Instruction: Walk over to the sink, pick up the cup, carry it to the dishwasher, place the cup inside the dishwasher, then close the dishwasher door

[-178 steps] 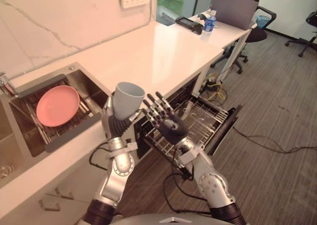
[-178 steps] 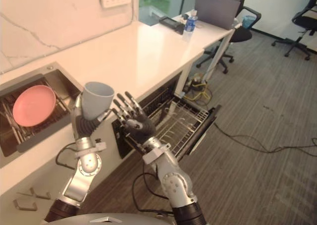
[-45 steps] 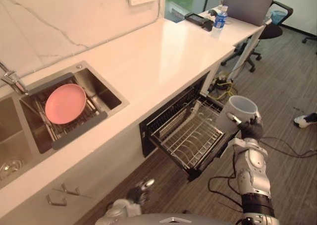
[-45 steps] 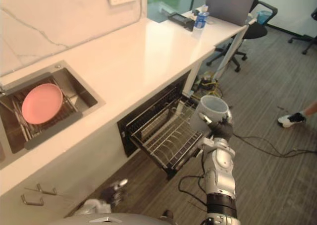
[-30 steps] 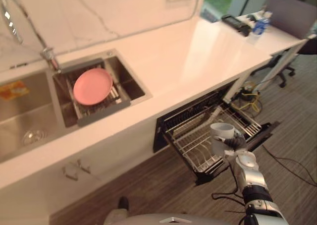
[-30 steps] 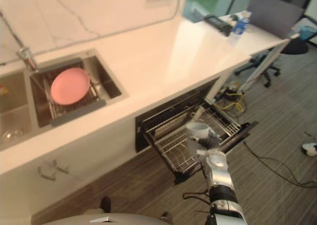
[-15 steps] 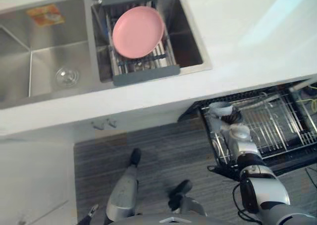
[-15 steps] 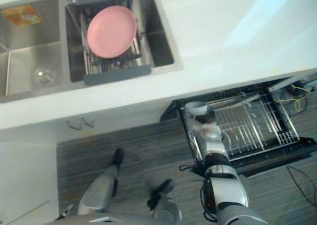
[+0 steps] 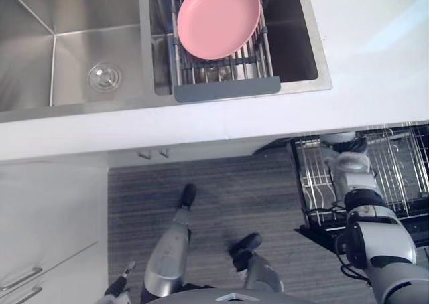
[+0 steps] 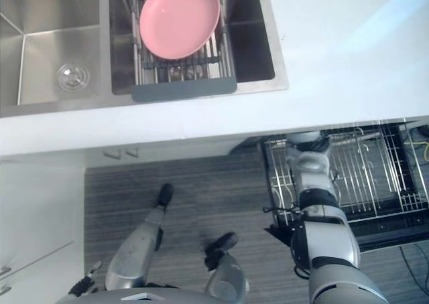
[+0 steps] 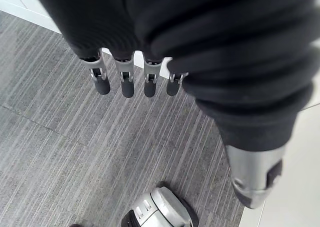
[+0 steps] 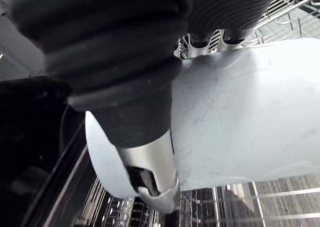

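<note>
Wrapped by fingers and thumb of the robot's right hand (image 12: 149, 173), the pale cup (image 12: 240, 117) sits low over the pulled-out dishwasher rack (image 10: 375, 177). This is at the lower right of the head views, just below the edge of the white table (image 9: 375, 69). Whether the cup touches the wires cannot be told. The left hand (image 11: 127, 82) hangs over the floor, fingers straight and empty.

The risk lies in the release. Let go above the wires or on a slant, the cup may topple or roll across the rack. The hand drawing back could snag a wire or drag the cup with it. With the rack out this far, swinging the dishwasher door (image 10: 382, 234) up would likely jam against it. The pink plate (image 9: 218, 19) in the sink (image 9: 40, 63), upper frame, looks out of harm's way.
</note>
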